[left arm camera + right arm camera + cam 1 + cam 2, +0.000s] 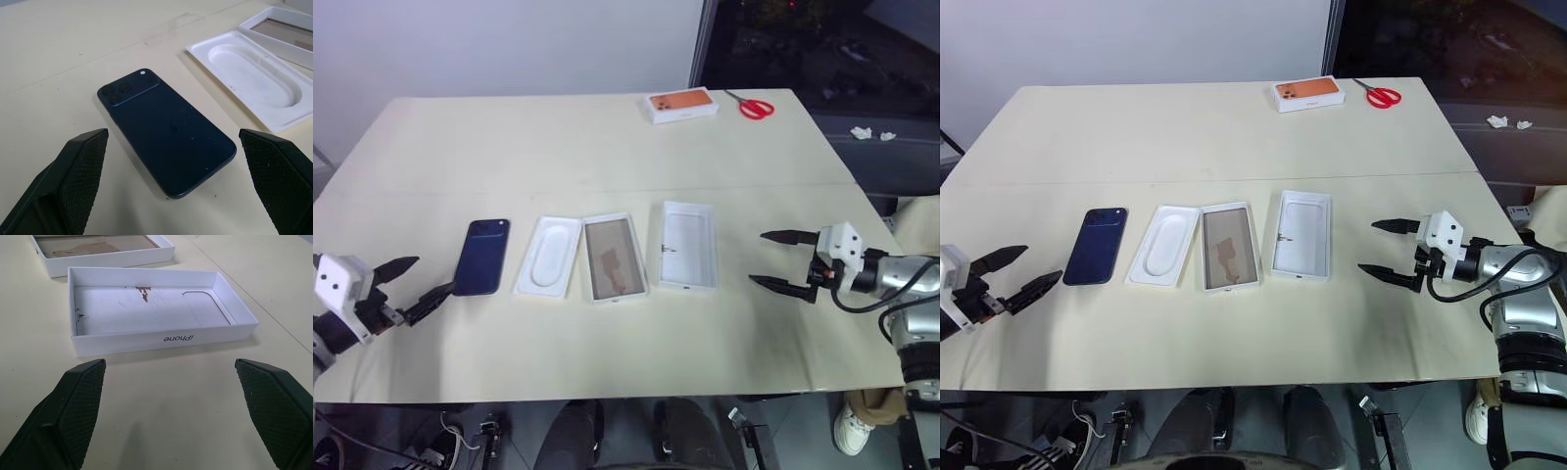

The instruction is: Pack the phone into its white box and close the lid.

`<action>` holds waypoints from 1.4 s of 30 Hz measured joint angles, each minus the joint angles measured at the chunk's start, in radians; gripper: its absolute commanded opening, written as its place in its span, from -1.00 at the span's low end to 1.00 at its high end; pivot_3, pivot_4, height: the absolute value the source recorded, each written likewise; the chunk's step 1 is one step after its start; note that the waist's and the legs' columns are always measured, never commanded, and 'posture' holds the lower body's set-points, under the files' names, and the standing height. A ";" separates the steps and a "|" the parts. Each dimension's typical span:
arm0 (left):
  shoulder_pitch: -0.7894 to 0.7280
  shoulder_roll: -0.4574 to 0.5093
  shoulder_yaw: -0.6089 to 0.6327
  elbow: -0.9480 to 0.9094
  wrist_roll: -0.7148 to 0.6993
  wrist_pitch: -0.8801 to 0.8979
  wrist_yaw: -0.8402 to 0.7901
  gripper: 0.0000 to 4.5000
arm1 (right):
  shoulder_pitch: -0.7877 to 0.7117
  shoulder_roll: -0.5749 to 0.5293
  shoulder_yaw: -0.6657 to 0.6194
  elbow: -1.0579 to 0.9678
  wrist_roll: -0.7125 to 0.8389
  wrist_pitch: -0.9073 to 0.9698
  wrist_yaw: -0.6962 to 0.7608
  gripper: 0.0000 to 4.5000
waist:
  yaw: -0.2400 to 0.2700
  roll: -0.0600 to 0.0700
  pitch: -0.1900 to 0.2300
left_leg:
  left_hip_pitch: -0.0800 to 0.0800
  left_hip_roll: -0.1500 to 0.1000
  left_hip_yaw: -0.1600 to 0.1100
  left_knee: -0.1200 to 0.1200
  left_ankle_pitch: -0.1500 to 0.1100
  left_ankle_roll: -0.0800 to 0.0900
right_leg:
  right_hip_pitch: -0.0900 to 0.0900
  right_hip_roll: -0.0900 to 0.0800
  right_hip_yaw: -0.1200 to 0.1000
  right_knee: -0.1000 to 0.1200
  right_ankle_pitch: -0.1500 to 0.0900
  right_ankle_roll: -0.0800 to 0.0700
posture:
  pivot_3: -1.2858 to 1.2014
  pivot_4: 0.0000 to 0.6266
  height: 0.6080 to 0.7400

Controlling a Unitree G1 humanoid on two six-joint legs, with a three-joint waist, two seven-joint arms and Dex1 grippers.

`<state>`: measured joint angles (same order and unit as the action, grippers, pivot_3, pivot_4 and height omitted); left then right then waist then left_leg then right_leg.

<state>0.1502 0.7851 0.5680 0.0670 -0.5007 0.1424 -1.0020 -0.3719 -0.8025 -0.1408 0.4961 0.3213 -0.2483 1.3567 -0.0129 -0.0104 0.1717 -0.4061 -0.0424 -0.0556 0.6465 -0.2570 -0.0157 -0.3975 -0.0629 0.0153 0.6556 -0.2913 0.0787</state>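
Observation:
The dark navy phone (482,257) lies back-up on the cream table (558,147), camera block at its far end. My left gripper (431,276) hovers open just near-left of it, fingers pointing at the phone (166,129). The white box (614,258), brownish inside, sits open in the middle of the row. To its right the lid (687,245) lies white inside up. My right gripper (759,258) stands open to the right of the lid (156,308), apart from it, with nothing between its fingers.
A white insert (549,257) with an oval recess lies between phone and box. An orange-topped box (680,105) and red scissors (756,106) rest at the table's far edge. Bare table stretches across the far half and along the front edge.

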 measured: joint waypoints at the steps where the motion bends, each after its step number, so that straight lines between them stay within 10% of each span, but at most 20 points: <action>1: -0.001 0.000 0.000 0.002 0.000 0.000 0.000 1.00 | 0.000 0.000 0.000 0.000 0.000 0.000 0.000 0.97 | 0.000 0.000 0.000 | 0.000 0.000 0.000 0.000 0.000 0.000 | 0.000 0.000 0.000 0.000 0.000 0.000 | 0.03 -0.52 1.00; 30: -0.060 -0.009 0.001 -0.009 -0.031 0.094 0.066 1.00 | -0.044 0.012 0.019 0.026 -0.004 0.006 0.000 0.97 | 0.000 0.000 0.000 | 0.000 0.000 0.000 0.000 0.000 0.000 | 0.000 0.000 0.000 0.000 0.000 0.000 | 0.03 -0.52 1.00; 42: -0.292 -0.018 -0.035 -0.147 -0.280 0.653 0.277 1.00 | -0.164 0.079 0.173 -0.361 -0.022 0.320 -0.098 0.97 | 0.000 0.000 0.000 | -0.001 0.000 0.000 0.002 0.000 0.000 | -0.002 0.001 0.000 0.003 0.000 0.000 | 0.03 -0.52 1.00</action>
<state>-0.1419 0.7676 0.5332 -0.0803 -0.7811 0.7953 -0.7250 -0.5358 -0.7238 0.0317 0.1352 0.2993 0.0714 1.2586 -0.0127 -0.0108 0.1717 -0.4069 -0.0426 -0.0559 0.6482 -0.2569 -0.0158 -0.3996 -0.0621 0.0156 0.6589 -0.2911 0.0790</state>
